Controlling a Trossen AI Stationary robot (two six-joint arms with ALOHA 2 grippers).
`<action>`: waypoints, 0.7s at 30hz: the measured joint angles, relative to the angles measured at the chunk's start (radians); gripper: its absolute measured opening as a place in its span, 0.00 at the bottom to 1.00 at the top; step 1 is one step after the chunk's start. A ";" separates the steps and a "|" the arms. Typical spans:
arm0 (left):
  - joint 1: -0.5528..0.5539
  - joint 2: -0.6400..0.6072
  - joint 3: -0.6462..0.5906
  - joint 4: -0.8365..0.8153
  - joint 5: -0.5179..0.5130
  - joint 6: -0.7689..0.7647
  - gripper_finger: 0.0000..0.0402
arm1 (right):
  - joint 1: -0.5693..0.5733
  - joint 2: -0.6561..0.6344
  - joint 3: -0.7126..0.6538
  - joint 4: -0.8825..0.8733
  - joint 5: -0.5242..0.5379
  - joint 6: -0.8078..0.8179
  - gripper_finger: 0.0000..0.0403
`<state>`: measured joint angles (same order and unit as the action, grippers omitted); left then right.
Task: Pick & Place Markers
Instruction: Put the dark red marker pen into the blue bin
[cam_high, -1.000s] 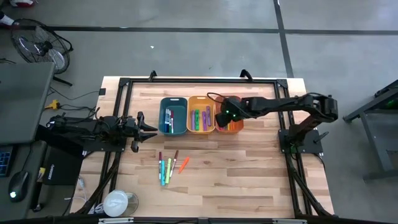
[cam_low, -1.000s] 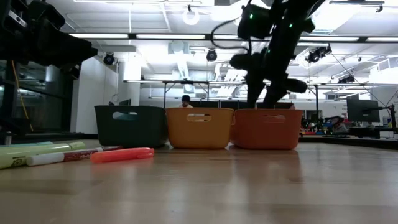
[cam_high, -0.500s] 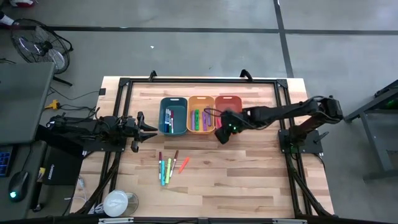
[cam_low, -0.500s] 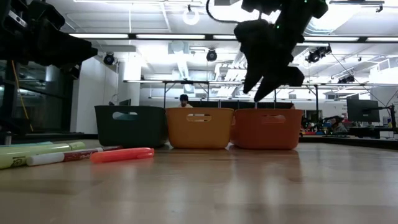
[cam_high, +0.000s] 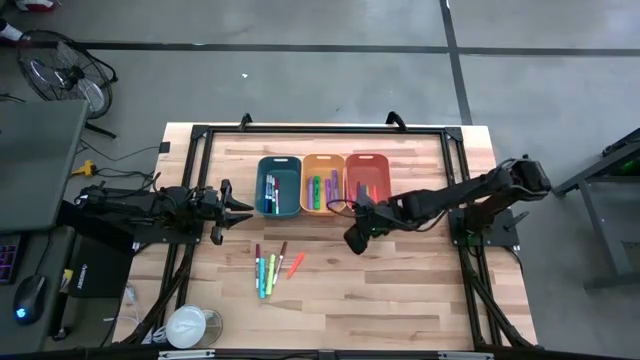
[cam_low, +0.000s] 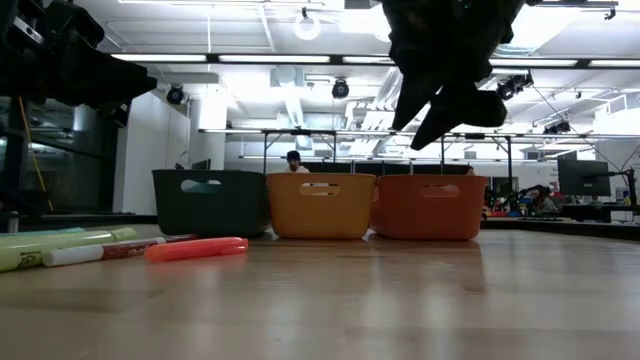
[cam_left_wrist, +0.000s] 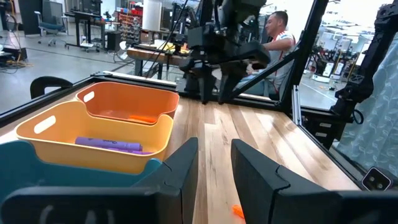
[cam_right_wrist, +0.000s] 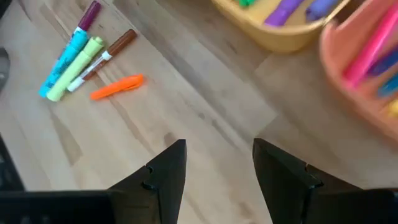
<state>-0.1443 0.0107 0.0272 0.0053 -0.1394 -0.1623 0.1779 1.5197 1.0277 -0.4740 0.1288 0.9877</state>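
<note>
Several loose markers (cam_high: 270, 267) lie flat on the wooden table near its front left, among them an orange one (cam_right_wrist: 116, 87), a green one (cam_right_wrist: 74, 67) and a red-brown one (cam_right_wrist: 113, 46). More markers lie in the teal bin (cam_high: 262, 186), the yellow bin (cam_high: 322, 204) and the orange bin (cam_high: 350, 180). My right gripper (cam_high: 353, 241) hangs open above bare table in front of the bins, pointing down and toward the loose markers, with nothing between its fingers (cam_right_wrist: 168, 165). My left gripper (cam_high: 244, 209) waits open at the table's left, level, beside the teal bin.
The three bins stand side by side at the table's far middle, seen from the low view as a row (cam_low: 320, 205). A black frame (cam_high: 300, 131) runs around the table. A white round object (cam_high: 186, 325) sits at the near left corner. Bare wood lies between my right gripper and the loose markers.
My right gripper has swung from above the orange bin toward the table's near edge and a little left, toward the loose markers, turning as it went. Its fingers have stayed open. The markers and bins have not moved.
</note>
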 joint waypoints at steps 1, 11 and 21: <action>0.000 0.000 0.000 0.000 0.000 0.000 0.23 | 0.008 0.013 0.009 0.000 0.000 0.032 0.43; 0.000 0.000 0.000 0.000 0.000 0.000 0.23 | 0.045 0.209 0.226 0.002 0.003 0.171 0.43; 0.000 0.000 0.000 0.000 0.000 0.000 0.23 | 0.071 0.451 0.514 -0.008 0.011 0.218 0.42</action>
<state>-0.1444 0.0107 0.0273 0.0054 -0.1394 -0.1623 0.2493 1.9709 1.5417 -0.4822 0.1398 1.2056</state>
